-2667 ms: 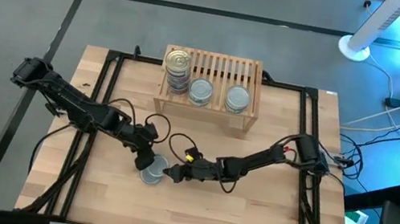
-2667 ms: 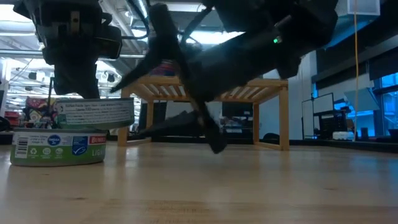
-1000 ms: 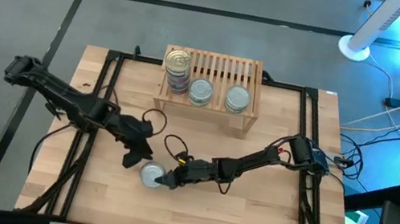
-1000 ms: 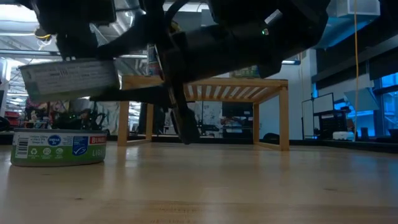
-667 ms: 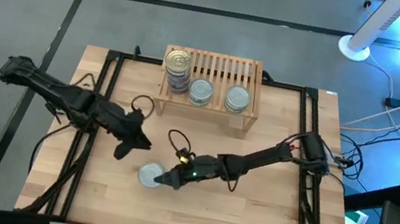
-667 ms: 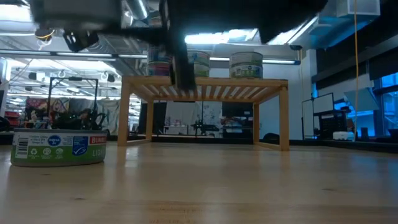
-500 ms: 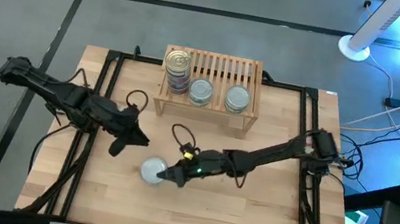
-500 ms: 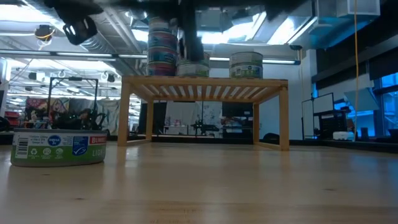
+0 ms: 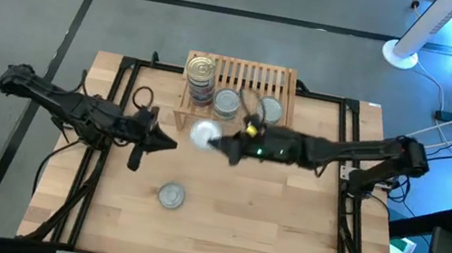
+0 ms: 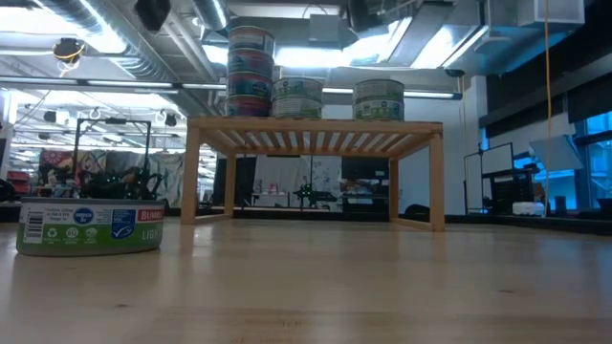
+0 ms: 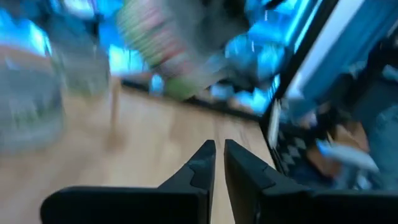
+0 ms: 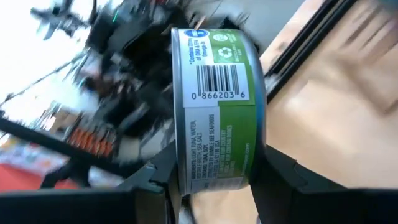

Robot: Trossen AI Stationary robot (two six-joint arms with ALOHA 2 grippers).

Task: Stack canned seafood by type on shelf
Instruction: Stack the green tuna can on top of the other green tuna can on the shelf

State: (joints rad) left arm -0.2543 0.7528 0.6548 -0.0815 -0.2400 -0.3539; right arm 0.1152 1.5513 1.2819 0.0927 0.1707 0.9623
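Light wood table [image 9: 281, 237] fills my overhead view, with the shelf [image 9: 279, 82] at its far edge. On the shelf's slats I see a tall stack of blue-red tins [image 10: 250, 72] at the left end, a stack of two green tins [image 10: 297, 98] beside it and another two green tins stacked further right, apart from the first.

My right gripper [image 9: 210, 141] is in the air just in front of the shelf, clamped on a green-labelled tin [image 12: 217, 109]; the tin shows pale and blurred from above, so I would not swear to its tilt.

My left gripper [image 9: 170, 142] hangs over the table left of that, fingers [image 11: 199, 165] nearly together with only a thin slit between them and nothing held.

One more green tin [image 9: 171, 195] sits alone on the table near the front, well apart from both grippers.
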